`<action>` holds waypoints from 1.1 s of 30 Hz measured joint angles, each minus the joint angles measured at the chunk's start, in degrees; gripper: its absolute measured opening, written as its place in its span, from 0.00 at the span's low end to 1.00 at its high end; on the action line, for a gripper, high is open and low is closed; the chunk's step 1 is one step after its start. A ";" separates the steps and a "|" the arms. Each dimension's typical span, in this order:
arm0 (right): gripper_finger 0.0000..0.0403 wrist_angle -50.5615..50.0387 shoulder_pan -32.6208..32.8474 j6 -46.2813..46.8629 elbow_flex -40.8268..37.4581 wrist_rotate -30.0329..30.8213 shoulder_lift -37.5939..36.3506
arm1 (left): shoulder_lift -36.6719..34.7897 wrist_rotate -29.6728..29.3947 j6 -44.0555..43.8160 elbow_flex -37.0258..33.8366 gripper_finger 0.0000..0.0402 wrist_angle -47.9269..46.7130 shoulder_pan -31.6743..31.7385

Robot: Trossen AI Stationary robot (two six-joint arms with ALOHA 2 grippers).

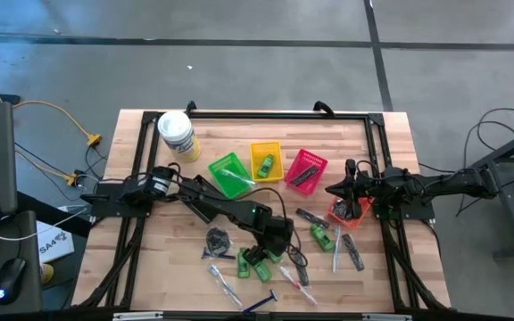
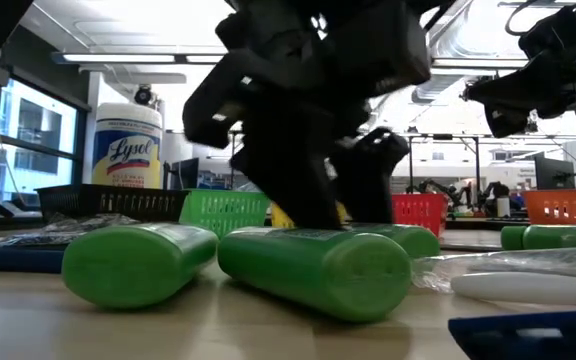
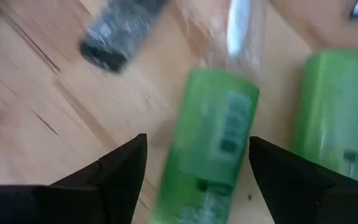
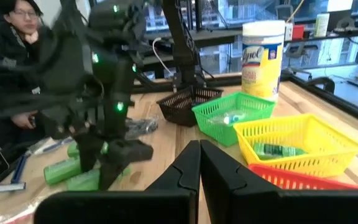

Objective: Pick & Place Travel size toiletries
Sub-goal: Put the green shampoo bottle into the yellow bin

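Note:
Toiletries lie scattered on the near half of the table: four green mini bottles (image 1: 257, 260) on their sides, toothbrushes in clear wrappers (image 1: 335, 248), black combs (image 1: 353, 251), a dark coiled bundle (image 1: 219, 241) and a blue-handled razor (image 1: 261, 303). My left gripper (image 3: 197, 155) is open, pointing down over one green bottle (image 3: 210, 143), with a finger on either side of it and a gap showing. The low view shows it above two of the bottles (image 2: 318, 270). My right gripper (image 4: 199, 162) is shut and holds nothing, raised over the orange basket (image 1: 346, 212).
Green (image 1: 228, 174), yellow (image 1: 267, 160) and red (image 1: 305, 169) baskets stand in a row mid-table; the yellow one holds a green bottle. A black basket (image 4: 188, 102) sits to the left of them, and a white Lysol tub (image 1: 177, 134) stands at the far left. A person (image 4: 17, 37) sits beyond the table.

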 joint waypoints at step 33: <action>0.01 -0.30 0.02 -1.09 -0.01 -0.02 0.42 | -6.32 -4.54 4.92 -0.47 0.27 -4.78 0.01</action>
